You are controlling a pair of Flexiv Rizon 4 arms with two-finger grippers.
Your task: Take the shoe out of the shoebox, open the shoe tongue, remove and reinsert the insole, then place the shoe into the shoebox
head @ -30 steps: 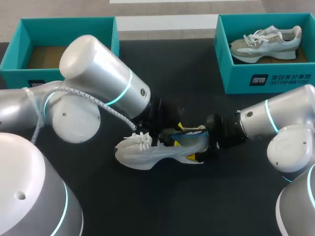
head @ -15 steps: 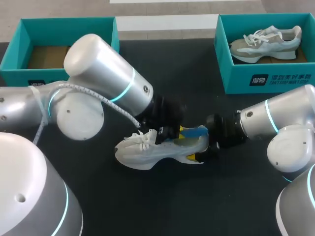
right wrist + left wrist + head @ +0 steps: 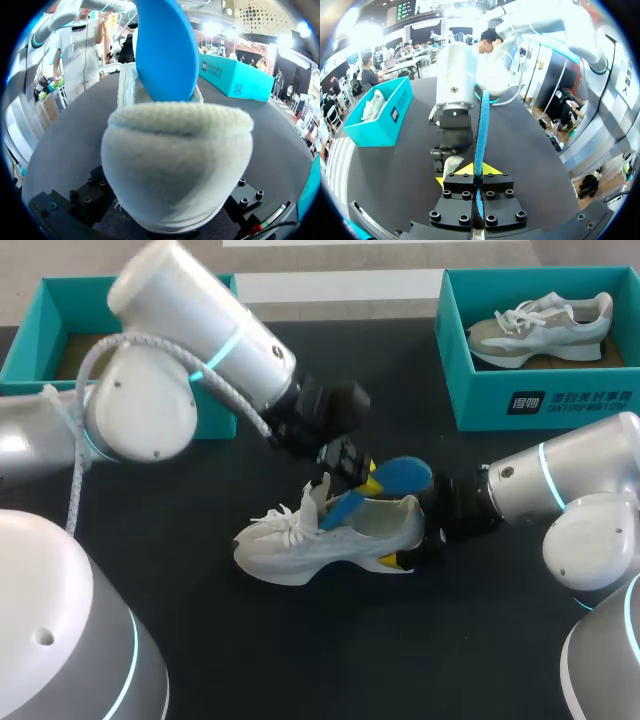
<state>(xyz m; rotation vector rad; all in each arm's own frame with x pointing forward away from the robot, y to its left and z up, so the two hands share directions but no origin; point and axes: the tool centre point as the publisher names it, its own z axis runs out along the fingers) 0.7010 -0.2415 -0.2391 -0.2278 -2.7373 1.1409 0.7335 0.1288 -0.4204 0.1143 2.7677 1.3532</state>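
Near the middle of the black worktop lies the white lace-up sneaker, toe pointing left. The left gripper is clamped edge-on around the blue foam insole, whose front end sits inside the shoe. The right gripper seems to pinch the heel, though its fingertips are mostly hidden. The insole is best drawn out up and rightward along the shoe, with the heel pinned so the sneaker cannot lift.

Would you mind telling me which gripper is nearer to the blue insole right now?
Left. The left gripper is shut on the blue insole, which sticks up out of the white shoe; the right gripper holds the shoe's heel, beneath it.
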